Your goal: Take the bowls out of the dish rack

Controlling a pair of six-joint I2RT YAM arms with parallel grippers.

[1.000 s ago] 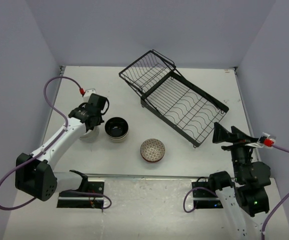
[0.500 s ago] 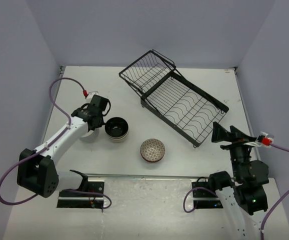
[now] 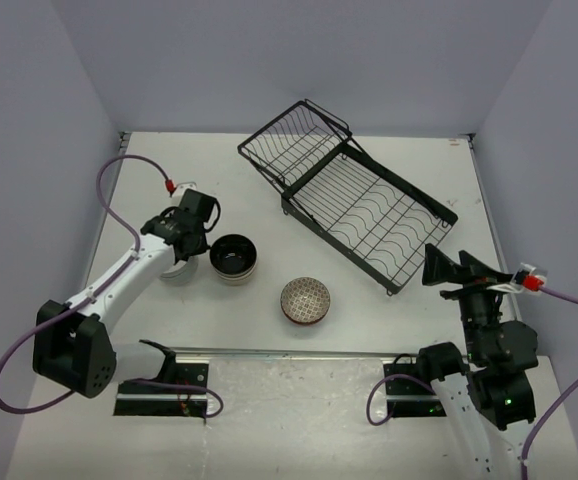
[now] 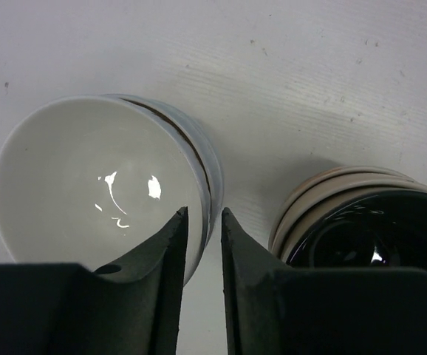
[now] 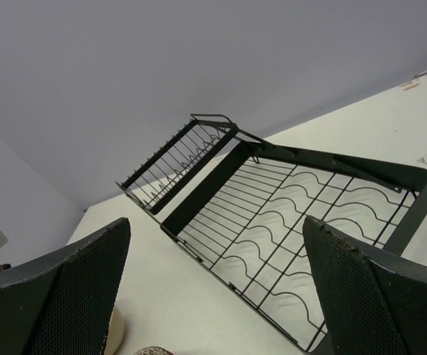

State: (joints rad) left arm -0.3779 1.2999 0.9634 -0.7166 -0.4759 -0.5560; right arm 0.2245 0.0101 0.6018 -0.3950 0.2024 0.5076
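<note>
The black wire dish rack (image 3: 369, 215) lies slantwise at the back right with no bowls in it, and its slotted tray (image 5: 295, 214) fills the right wrist view. Bowls stand on the table: a white bowl (image 4: 88, 177), which seems nested in another, a stack of tan bowls, the top one black inside (image 3: 235, 257) (image 4: 361, 229), and a brown patterned bowl (image 3: 305, 299). My left gripper (image 3: 184, 250) (image 4: 202, 212) straddles the white bowl's right rim, its jaws a narrow gap apart and not pinching it. My right gripper (image 3: 459, 268) (image 5: 215, 222) hangs wide open near the rack's near end, holding nothing.
The rack's hinged basket section (image 3: 297, 140) stands tilted up at the far end. Grey walls close off the table at the back and both sides. The tan bowls sit close beside the white one (image 3: 177, 268), a small gap between them.
The left arm shifted slightly over the first half second, then held still. Its jaws, shut on the white bowl's rim before, have parted a little. The right arm has not moved.
</note>
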